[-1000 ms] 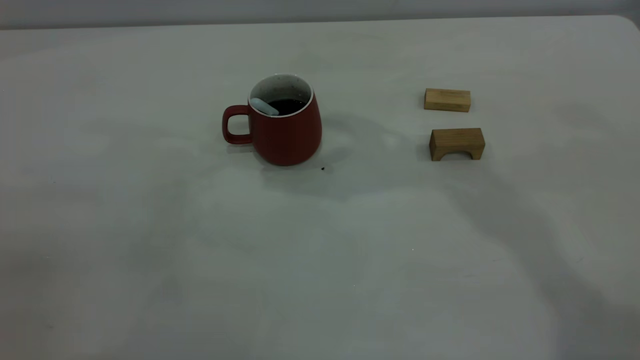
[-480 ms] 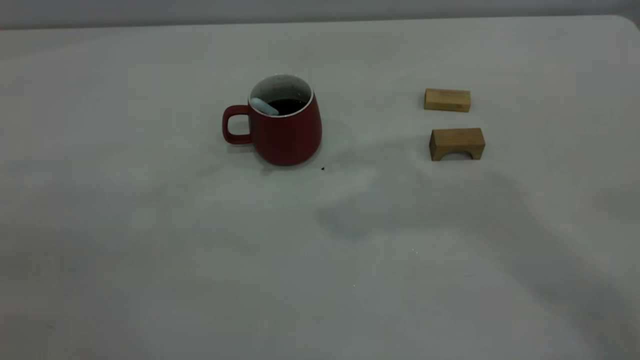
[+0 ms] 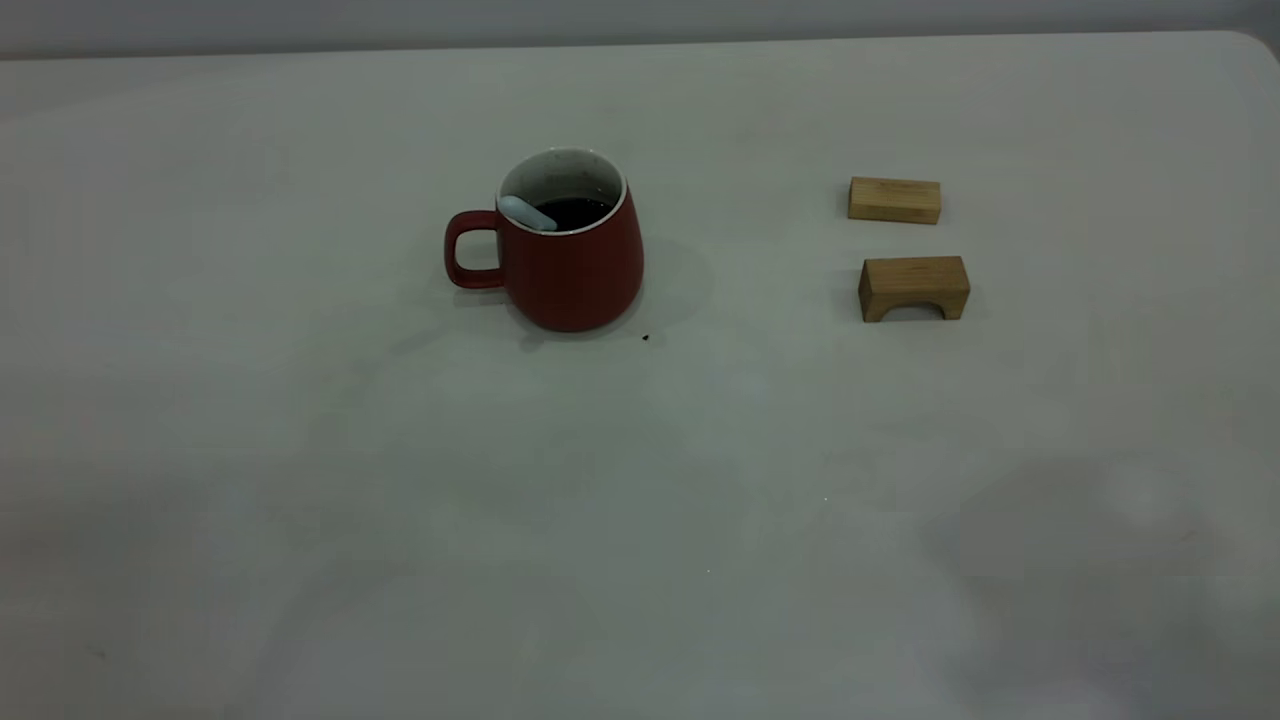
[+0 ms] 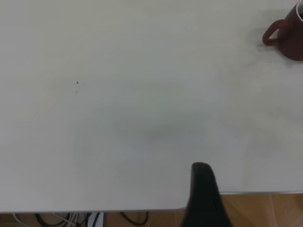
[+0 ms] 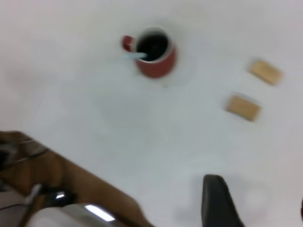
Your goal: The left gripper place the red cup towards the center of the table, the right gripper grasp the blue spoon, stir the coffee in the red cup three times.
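The cup [image 3: 570, 255] stands upright near mid-table [image 3: 300, 450], coffee [image 3: 572, 211] inside and the spoon [image 3: 527, 212] propped on its handle-side rim, bowl submerged, so stirring looks finished. Neither gripper shows in the exterior view. Each wrist view shows only one dark finger, the left [image 4: 204, 198] and the right [image 5: 218, 201], both well clear of the cup; I cannot tell the left gripper's state, but the right is partly open. Two wooden blocks [image 3: 894, 200] [image 3: 914, 287] sit close together, obstructing nothing.

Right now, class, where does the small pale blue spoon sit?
In the exterior view, the pale blue spoon stands in the dark red ceramic mug, its handle leaning on the rim above the mug's loop handle, left of two wooden blocks.
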Tool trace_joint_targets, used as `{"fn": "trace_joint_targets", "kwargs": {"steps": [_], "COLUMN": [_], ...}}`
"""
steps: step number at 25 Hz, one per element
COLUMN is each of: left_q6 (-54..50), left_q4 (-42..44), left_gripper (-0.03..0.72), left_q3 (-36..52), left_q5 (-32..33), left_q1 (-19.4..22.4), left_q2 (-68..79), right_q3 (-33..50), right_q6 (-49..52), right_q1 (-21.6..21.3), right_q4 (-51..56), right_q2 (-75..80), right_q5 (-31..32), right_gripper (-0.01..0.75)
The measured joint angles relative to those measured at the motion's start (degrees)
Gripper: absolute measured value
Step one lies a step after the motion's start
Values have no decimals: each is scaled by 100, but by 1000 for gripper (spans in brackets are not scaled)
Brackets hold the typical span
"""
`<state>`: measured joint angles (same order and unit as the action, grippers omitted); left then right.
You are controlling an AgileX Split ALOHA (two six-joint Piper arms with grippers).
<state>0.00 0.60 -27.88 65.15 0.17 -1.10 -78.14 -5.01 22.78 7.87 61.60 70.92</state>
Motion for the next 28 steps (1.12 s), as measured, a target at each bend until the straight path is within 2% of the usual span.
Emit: {"fn": "trace_joint_targets", "kwargs": {"steps": [4,9,16,21,28], "left_q6": [0,0,0,0,0], "left_q4": [0,0,0,0,0], "left_gripper": [592,592,592,592,592], "left_q3": [0,0,0,0,0], "left_q5": [0,0,0,0,0], "left_q1": [0,0,0,0,0], "left_q2": [0,0,0,0,0], "right_q3": [532,774,1142,1669,3519], "right_q6": [-1,-1,-1,-6,182], "right_q1": [-630,-1492,-2331,-2679,-2714], "right_q4": [-282,-330,-588,-701,-787], "right_q2": [-1048,-2162,-3881,-4872,-5772], "right_q5": [0,0,0,0,0], "right_gripper": [456,456,456,456,456]}}
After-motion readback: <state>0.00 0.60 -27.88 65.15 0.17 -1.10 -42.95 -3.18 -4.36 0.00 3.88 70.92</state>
